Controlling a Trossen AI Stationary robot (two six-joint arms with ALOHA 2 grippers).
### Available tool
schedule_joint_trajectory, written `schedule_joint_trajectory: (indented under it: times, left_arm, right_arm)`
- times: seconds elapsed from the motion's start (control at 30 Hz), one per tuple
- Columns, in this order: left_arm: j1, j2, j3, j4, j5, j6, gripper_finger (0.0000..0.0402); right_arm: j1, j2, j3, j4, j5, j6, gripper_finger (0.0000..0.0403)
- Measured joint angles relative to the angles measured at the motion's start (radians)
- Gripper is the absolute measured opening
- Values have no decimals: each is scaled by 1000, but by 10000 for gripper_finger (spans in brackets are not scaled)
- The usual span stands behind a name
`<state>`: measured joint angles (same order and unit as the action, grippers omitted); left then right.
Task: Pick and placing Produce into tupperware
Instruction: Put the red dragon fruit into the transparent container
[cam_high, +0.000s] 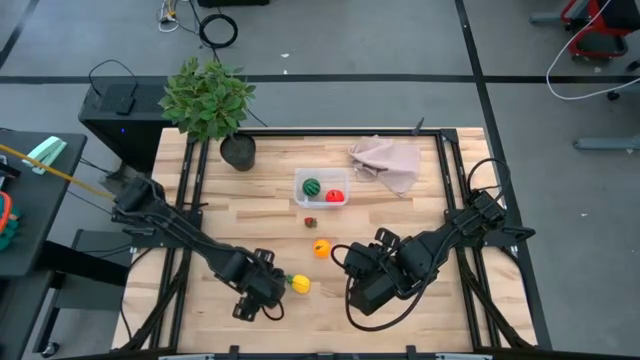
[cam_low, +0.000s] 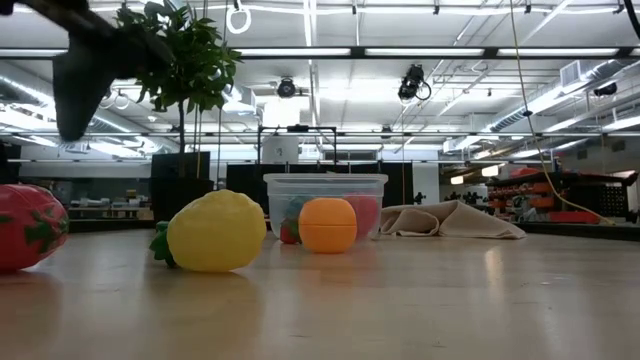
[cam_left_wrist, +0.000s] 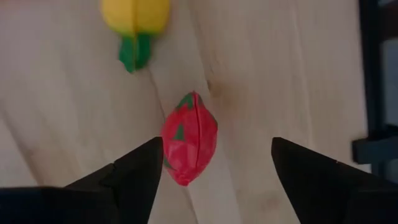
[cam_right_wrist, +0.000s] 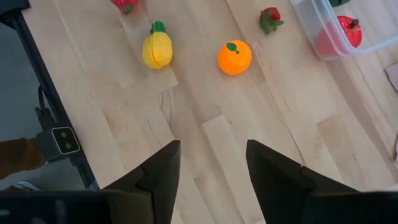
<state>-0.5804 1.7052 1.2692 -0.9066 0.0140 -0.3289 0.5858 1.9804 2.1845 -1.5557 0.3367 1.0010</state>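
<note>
The desk (cam_high: 420, 310) is pale wood planks framed by dark rails, standing on a grey floor; beyond it the low view shows a wide workshop hall with strip lights on the ceiling.

At the near edge, the left end effector (cam_left_wrist: 214, 171) hangs over the desk with its fingers spread wide and released, gripping nothing. A red toy fruit with green flecks (cam_left_wrist: 189, 147) lies on the wood between those fingers, just beside one of them; whether it touches cannot be told. Just past it lies a yellow toy fruit with a green stem (cam_high: 299, 283). The right end effector (cam_right_wrist: 211, 171) hovers near the front too, to the right of the yellow piece, its fingers apart and empty above bare wood.

Farther in sits one orange toy fruit (cam_high: 321, 249), then a small red piece with green leaves (cam_high: 310, 222), just in front of the tupperware (cam_high: 322, 203). That clear box stands near the desk's middle and holds two pieces: a green one (cam_high: 312, 187) and a red one (cam_high: 336, 195). So six pieces of produce in all, four on the wood and two in the box.

At the far side lie one beige-pink cloth (cam_high: 388, 160) and one potted plant (cam_high: 210, 100).
</note>
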Motion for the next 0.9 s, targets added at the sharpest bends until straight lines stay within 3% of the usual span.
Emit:
schedule_joint_trajectory:
  times: [0.53, 0.9]
  left_arm:
    - [34, 61, 0, -12, -3, 1, 395]
    - [41, 64, 0, -13, -15, -51, 389]
  right_arm:
    - [2, 0, 0, 20, 0, 2, 195]
    - [2, 0, 0, 20, 3, 0, 195]
